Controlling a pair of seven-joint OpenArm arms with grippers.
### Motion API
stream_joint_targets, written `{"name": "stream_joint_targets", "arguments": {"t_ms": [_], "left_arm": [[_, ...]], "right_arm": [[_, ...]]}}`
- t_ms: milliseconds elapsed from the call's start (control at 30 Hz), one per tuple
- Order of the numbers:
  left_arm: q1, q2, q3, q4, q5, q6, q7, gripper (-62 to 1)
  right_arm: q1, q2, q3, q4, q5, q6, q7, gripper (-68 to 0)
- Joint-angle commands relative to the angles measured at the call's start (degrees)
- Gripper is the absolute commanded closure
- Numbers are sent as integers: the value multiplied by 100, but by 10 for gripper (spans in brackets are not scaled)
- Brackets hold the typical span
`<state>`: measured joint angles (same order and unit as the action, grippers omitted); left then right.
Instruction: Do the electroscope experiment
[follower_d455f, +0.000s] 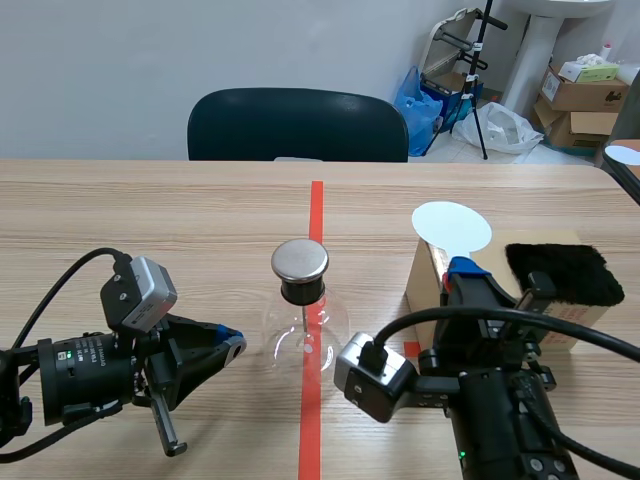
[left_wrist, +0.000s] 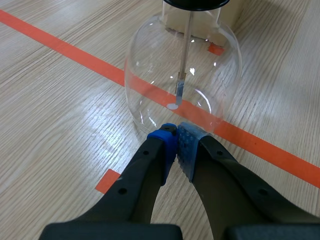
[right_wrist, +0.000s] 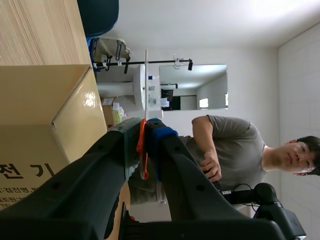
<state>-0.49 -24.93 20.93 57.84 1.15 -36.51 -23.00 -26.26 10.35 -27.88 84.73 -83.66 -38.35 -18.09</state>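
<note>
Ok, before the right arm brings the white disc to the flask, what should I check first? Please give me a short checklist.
1. The white disc is held in the right pincer, which is shut on its orange handle: ok.
2. The flask stands upright on the red line, with the metal cap on top: ok.
3. The strip inside the flask hangs straight down: ok.
4. The left pincer, shut, is clear of the glass: cannot tell; its tips are right at the base.
5. The black cloth lies on the box, beside the right arm: ok.
</note>
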Motion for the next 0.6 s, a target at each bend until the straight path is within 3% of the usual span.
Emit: {"name": "stream_joint_targets", "arguments": {"t_ms": [0,333,567], "left_arm": [[-33,15,-59,107,-42,-9,-116,-31],[-33,15,-59,107,-42,-9,-116,-31],[-33,15,-59,107,-42,-9,-116,-31]], "right_arm": [[39,59,7,168,-4,-63,-50,-10],[39,59,7,168,-4,-63,92,-10],[39,57,7,168,-4,-61,662,-10]]}}
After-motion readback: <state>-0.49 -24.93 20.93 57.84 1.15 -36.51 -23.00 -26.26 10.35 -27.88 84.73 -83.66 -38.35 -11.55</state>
